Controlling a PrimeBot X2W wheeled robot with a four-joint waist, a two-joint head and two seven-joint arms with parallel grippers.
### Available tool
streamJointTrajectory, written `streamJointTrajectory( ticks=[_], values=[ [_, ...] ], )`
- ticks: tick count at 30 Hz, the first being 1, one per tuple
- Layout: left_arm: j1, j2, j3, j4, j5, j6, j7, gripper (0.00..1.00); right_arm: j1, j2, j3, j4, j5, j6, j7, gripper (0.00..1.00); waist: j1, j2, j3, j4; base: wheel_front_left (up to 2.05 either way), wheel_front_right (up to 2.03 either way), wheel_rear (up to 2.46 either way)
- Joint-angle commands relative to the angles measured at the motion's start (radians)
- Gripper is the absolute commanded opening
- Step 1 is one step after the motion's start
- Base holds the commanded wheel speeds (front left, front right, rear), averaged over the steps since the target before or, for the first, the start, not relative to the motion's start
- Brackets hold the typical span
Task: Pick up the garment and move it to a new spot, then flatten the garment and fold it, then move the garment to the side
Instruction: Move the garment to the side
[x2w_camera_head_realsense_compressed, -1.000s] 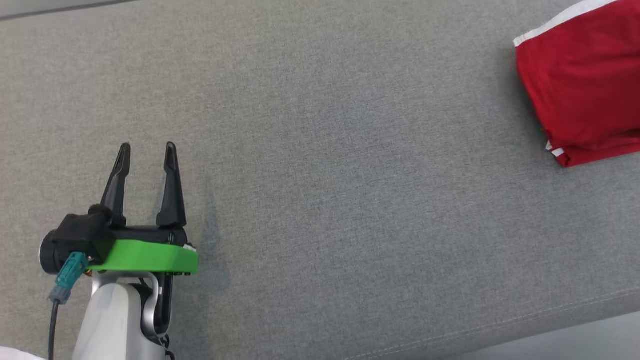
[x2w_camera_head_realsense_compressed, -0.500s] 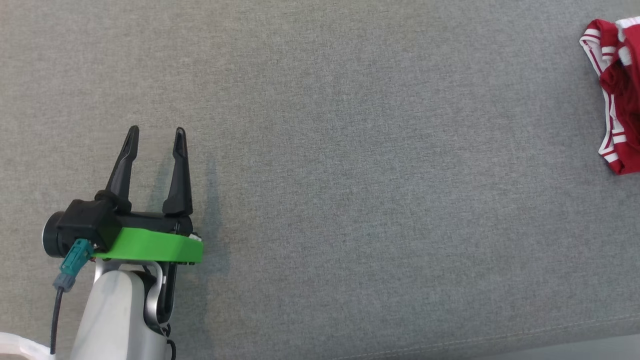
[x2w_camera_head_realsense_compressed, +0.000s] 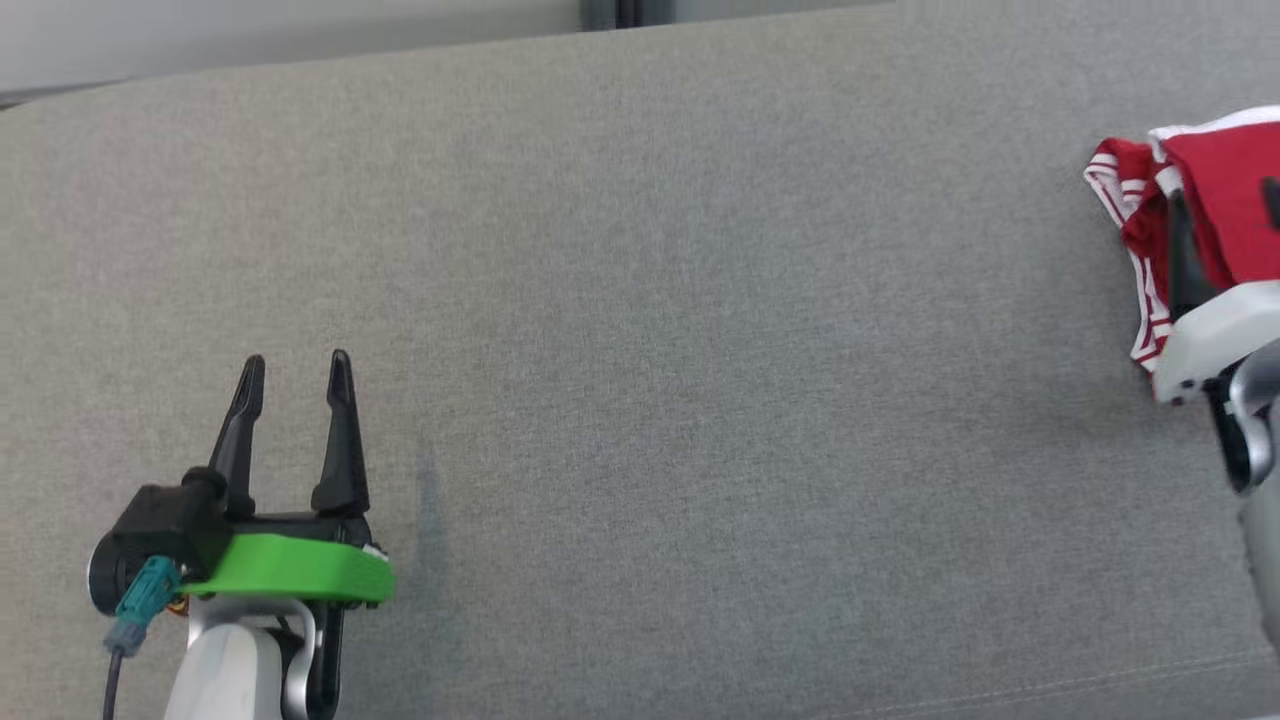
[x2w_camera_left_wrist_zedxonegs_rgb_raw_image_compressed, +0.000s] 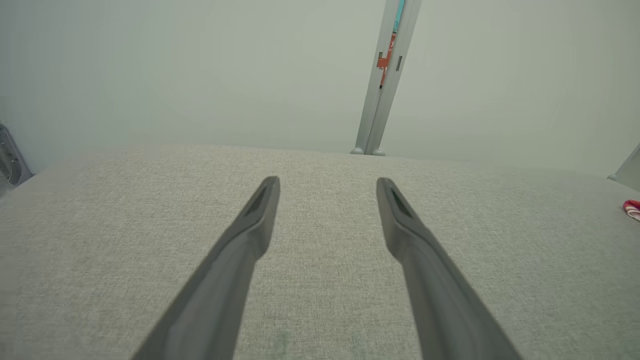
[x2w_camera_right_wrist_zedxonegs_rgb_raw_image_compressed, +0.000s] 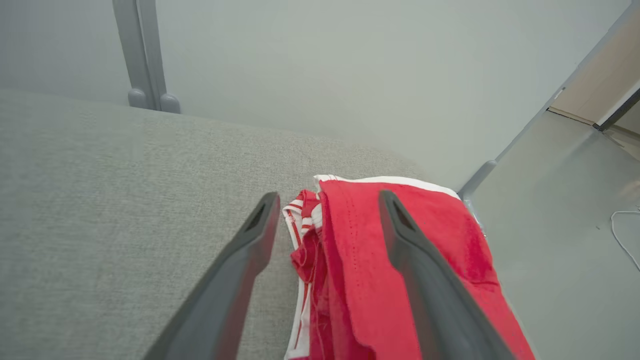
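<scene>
Since the frame one second back, the garment (x2w_camera_right_wrist_zedxonegs_rgb_raw_image_compressed: 360, 260) has changed shape. Then it was a flat red folded block; now it is a bunched heap with white-striped trim turned out on one side. We note the head camera itself shifted over that second, so we record no displacement across the grey upholstered surface (x2w_camera_head_realsense_compressed: 700, 350). On the right arm, the pale wrist housing (x2w_camera_head_realsense_compressed: 1205, 345) has come into the head view at its right edge.

We log the right gripper (x2w_camera_right_wrist_zedxonegs_rgb_raw_image_compressed: 329, 196) as released: fingers spread wide, nothing pinched. The garment lies directly beneath and between them. Its red panel runs under the finger on the right of the wrist view, and the striped trim sits just inside the other finger, with bare grey cloth beyond. Past the fingertips the garment's white hem ends near the surface's far edge. Off to the tool's right lies the floor (x2w_camera_right_wrist_zedxonegs_rgb_raw_image_compressed: 565, 225), with a thin white cable (x2w_camera_right_wrist_zedxonegs_rgb_raw_image_compressed: 622, 235) on it.

We log the left gripper (x2w_camera_head_realsense_compressed: 296, 360) as likewise spread and empty, over bare grey surface; it does not touch. The garment is well apart from it, far to its right, and the left wrist view catches a small red sliver at the right edge. Beyond these fingertips a grey upright post (x2w_camera_left_wrist_zedxonegs_rgb_raw_image_compressed: 382, 85) stands against a pale wall.
</scene>
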Motion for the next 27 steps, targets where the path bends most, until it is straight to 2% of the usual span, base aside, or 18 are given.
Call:
streamJointTrajectory(
  ticks=[1, 8, 14, 21, 27],
  values=[
    [0.023, -0.002, 0.014, -0.002, -0.012, 0.005, 0.0, 1.0, 0.037, 0.026, 0.003, -0.032, 0.013, -0.002, -0.015, 1.0, 0.0, 0.0, -0.088, -0.002, 0.0, 0.0, 0.0],
    [0.086, -0.006, 0.052, 0.02, -0.007, 0.003, 0.0, 1.0, 0.226, 0.168, 0.011, -0.223, 0.04, -0.002, -0.047, 1.0, 0.0, 0.0, -0.165, 0.014, 0.0, 0.0, 0.0],
    [0.122, -0.008, 0.064, 0.048, 0.008, 0.002, 0.0, 1.0, 0.358, 0.239, 0.023, -0.337, 0.047, -0.002, -0.027, 1.0, 0.0, 0.0, -0.222, 0.027, 0.0, 0.0, 0.0],
    [0.148, -0.012, 0.066, 0.073, 0.01, 0.002, 0.0, 1.0, 0.469, 0.287, -0.011, -0.465, 0.034, -0.002, 0.018, 1.0, 0.0, 0.0, -0.261, 0.037, 0.0, 0.0, 0.0],
    [0.167, -0.015, 0.074, 0.087, -0.001, 0.001, 0.0, 1.0, 0.518, 0.3, -0.004, -0.524, 0.024, -0.002, 0.062, 1.0, 0.0, 0.0, -0.275, 0.032, 0.0, 0.0, 0.0]
  ],
)
